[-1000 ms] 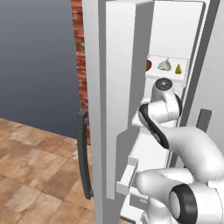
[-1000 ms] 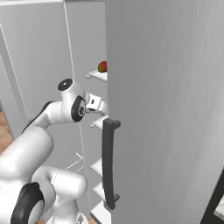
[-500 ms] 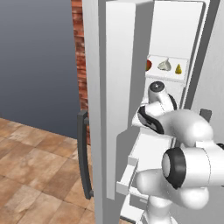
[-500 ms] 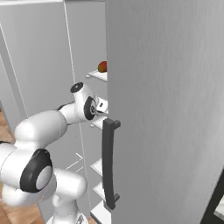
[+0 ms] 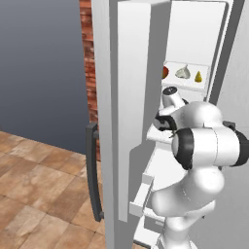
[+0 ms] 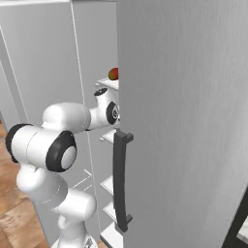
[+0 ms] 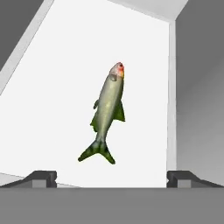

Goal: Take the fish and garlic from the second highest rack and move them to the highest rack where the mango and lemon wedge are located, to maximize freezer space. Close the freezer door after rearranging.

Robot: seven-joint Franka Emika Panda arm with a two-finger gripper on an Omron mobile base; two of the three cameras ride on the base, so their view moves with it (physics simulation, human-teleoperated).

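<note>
The fish (image 7: 107, 111), silver-green with a reddish head, lies alone on the second highest rack (image 7: 48, 109), a flat white slab. My gripper (image 7: 111, 177) hovers open just short of its tail, with one dark fingertip (image 7: 41, 177) out to each side. In the left base view my hand (image 5: 164, 121) reaches into the freezer (image 5: 194, 39) at that level. Above it, the highest rack (image 5: 187, 83) holds the mango (image 5: 165, 72), the garlic (image 5: 183, 72) and the lemon wedge (image 5: 198, 77) in a row. The freezer door (image 5: 131, 121) stands open to the left.
The open door's dark bar handle (image 5: 92, 170) and its white inner bins (image 5: 141, 194) are close on my left. A closed grey neighbouring door (image 6: 184, 121) with its own handle (image 6: 121, 184) walls off the right. The mango (image 6: 113, 73) peeks past its edge. Brown tiled floor (image 5: 34, 194) lies below.
The arm's elbow has swung up and away from the cameras while the hand stays inside at the second shelf. The jaws have stayed open. Food on the top shelf has not moved.
</note>
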